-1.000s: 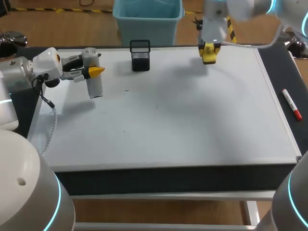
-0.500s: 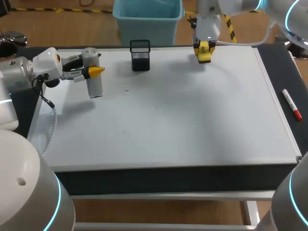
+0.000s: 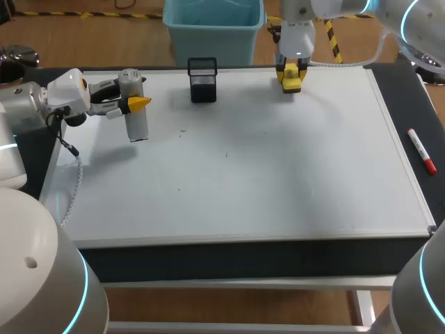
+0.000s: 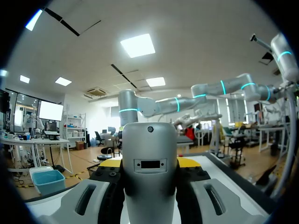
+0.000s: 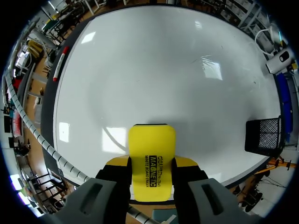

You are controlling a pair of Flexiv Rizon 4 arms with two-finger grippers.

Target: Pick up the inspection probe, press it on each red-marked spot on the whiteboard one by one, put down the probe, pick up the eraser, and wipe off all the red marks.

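While upright, mesh holder [image 3: 202, 81] on whiteboard [image 3: 278, 174].

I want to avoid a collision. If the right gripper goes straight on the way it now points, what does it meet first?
The whiteboard, bare there, near its far edge. The eraser held in the right gripper would touch first. How high it hangs above the board is unclear.

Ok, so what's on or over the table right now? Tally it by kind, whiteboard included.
inspection probe: 1
eraser: 1
black mesh holder: 1
marker: 1
whiteboard: 1
Total: 5
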